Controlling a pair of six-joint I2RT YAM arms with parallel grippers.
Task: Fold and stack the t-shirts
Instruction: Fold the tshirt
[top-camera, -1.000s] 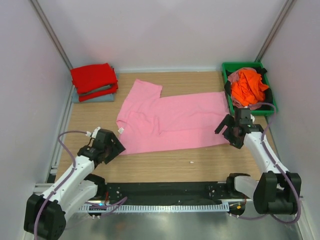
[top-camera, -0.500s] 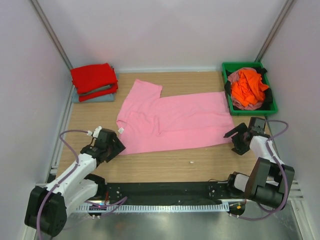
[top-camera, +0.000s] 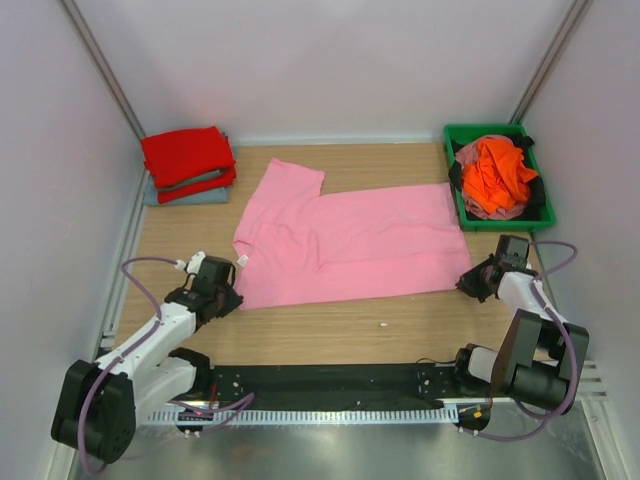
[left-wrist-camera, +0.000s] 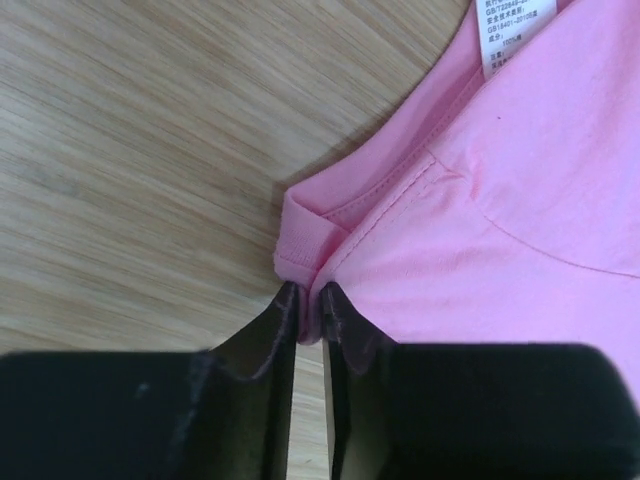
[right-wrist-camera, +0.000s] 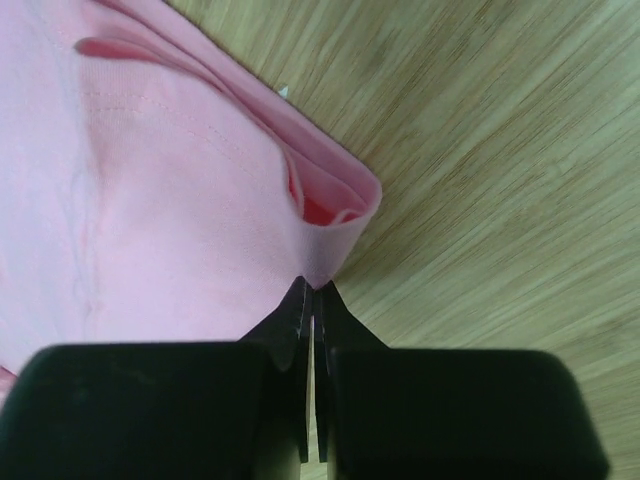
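Lying flat, creased pink t-shirt (top-camera: 350, 245) — left jaws, right jaws pinch its near corners.

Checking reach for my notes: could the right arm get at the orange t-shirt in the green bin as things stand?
Probably not yet. The orange t-shirt lies uncovered in the green bin just beyond the right gripper, nothing between them, but its jaws are shut on a corner of the pink t-shirt.

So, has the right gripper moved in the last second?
Yes. The right gripper moved away from the green bin toward the near edge of the table, and now pinches a corner of the pink t-shirt.
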